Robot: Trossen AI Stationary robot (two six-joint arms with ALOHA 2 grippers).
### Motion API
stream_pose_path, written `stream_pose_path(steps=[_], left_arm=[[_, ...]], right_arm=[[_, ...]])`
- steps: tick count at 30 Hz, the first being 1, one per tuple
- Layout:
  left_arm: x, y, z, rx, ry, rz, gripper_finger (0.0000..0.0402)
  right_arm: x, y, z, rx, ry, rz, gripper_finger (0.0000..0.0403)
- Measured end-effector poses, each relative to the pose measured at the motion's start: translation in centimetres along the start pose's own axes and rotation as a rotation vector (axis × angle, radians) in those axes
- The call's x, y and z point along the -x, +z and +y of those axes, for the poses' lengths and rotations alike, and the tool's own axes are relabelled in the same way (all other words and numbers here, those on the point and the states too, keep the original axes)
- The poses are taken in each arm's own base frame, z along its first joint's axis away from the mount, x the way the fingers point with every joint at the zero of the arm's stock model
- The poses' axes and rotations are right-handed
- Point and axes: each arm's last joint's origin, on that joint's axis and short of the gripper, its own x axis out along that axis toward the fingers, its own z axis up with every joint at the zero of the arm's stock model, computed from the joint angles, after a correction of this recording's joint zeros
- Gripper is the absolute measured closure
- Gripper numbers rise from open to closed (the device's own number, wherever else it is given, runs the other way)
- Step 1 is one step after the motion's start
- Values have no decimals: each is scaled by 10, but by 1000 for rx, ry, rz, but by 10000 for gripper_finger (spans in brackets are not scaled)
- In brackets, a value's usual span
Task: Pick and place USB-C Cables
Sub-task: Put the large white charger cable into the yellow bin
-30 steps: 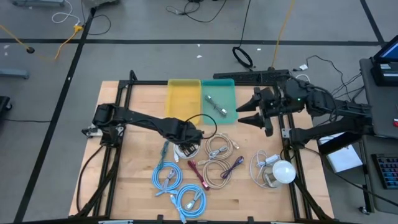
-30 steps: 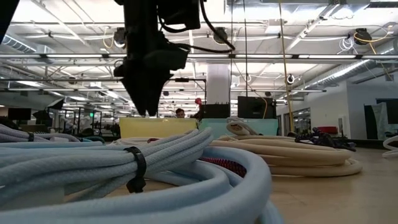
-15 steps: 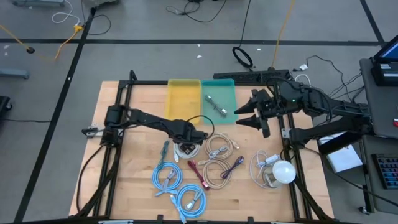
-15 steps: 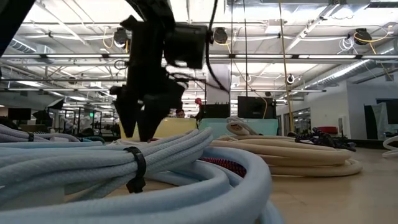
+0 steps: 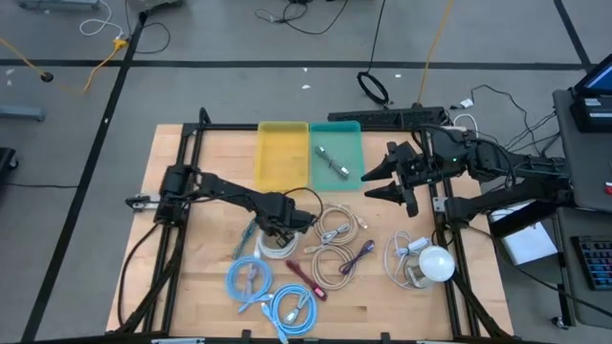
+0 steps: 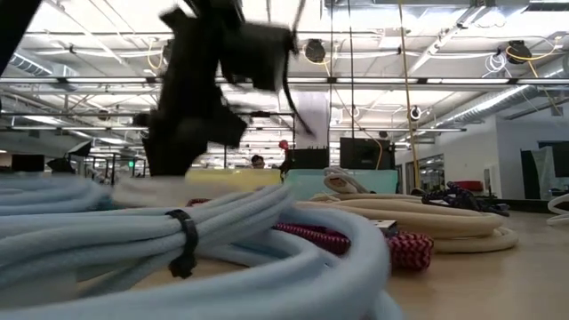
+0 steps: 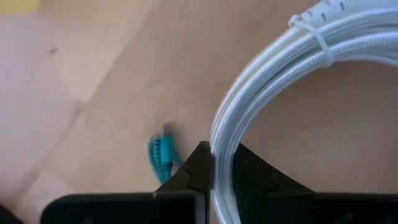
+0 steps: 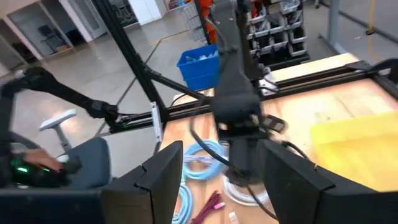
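Left gripper [image 7: 211, 163] fingers pinching shut on the white cable [image 7: 273, 81], gripping its coil for lifting off the surface [image 5: 191, 191]. Right gripper [image 5: 394, 178] waiting beside the teal tray [image 5: 337, 143], fingers spread, holding nothing.

Two matte black jointed arms [image 5: 225, 189] trailing thin black cables.

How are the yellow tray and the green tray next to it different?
The yellow tray has nothing visible in it, while the teal-green tray holds a small silvery item. The yellow tray sits nearer the left arm's side, the teal-green tray nearer the right gripper. Both are rectangular, look alike in size, and stand side by side at the table's far edge.
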Motion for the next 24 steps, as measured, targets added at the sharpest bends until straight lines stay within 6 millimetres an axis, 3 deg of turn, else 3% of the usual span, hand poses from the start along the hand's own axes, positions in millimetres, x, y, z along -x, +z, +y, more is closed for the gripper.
stream_pose_path(steps=[7,11,16,20,24], left_arm=[[81,-18,52,184,-49,-316,366],[106,-4,96,354,-39,-483,366],[102,42,150,473,-25,-515,366],[83,84,180,524,-95,-491,366],[54,110,195,555,-96,-401,366]], right_arm=[[-9,-7,-3,1,-13,-24,204],[-23,-20,-10,-52,5,-57,204],[-37,-39,-13,-111,48,-102,204],[-41,-44,-9,-127,93,-129,204],[-41,-46,-2,-127,123,-125,204]])
